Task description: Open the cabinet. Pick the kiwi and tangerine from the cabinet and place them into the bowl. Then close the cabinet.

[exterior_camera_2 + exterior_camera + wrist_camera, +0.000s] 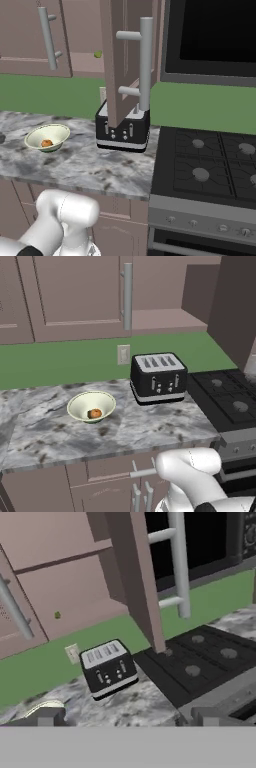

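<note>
The tangerine [94,414] lies in the bowl [80,400] on the worktop [145,428], below and left of the pincer [120,719]. The cabinet [122,65] stands ahead with its right door swung open; a tiny green object [57,615] sits on its shelf. The kiwi is that green object. The pincer's tips stand wide apart, holding nothing. Likely next: reach into the cabinet for the kiwi.

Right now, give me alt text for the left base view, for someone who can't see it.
A cream-green bowl holding a tangerine sits on a marble counter, left of a black toaster. Above, the cabinet has its right side open; a stove sits at right.
</note>
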Controlling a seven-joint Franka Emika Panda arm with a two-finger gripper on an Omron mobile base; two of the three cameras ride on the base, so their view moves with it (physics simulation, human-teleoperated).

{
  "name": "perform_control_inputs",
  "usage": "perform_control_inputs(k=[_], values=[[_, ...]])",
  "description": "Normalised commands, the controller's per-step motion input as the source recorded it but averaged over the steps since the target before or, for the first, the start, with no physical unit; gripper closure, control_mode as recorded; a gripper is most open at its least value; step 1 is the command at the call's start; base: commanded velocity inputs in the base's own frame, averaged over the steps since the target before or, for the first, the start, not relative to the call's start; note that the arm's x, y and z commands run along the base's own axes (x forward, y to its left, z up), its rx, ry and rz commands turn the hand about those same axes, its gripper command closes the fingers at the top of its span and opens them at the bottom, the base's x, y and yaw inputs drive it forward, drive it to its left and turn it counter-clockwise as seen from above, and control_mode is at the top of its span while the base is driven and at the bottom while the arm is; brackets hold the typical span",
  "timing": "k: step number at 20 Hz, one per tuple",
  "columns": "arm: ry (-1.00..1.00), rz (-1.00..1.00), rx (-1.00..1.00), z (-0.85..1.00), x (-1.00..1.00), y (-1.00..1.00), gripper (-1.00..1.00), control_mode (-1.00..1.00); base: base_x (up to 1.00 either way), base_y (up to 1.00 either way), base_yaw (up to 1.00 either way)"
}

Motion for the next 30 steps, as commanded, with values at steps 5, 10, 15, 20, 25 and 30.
perform_control_inputs(k=[5, 10, 15, 20, 25, 30], values=[[-0.17, 0.21, -0.30, -0.24, -0.59, -0.42, -1.00, -1.00, 0.00, 0.00, 0.00], [-0.17, 0.26, -0.12, -0.01, -0.40, -0.53, -1.00, -1.00, 0.00, 0.00, 0.00], [-0.08, 0.34, -0.01, 0.00, 0.00, -0.42, -1.00, -1.00, 0.00, 0.00, 0.00], [-0.05, 0.29, 0.00, -0.02, 0.36, -0.15, -1.00, -1.00, 0.00, 0.00, 0.00], [-0.01, 0.27, 0.00, -0.36, 0.89, 0.02, -1.00, -1.00, 0.00, 0.00, 0.00], [-0.01, 0.23, 0.00, -0.39, 0.54, 0.00, -1.00, -1.00, 0.00, 0.00, 0.00]])
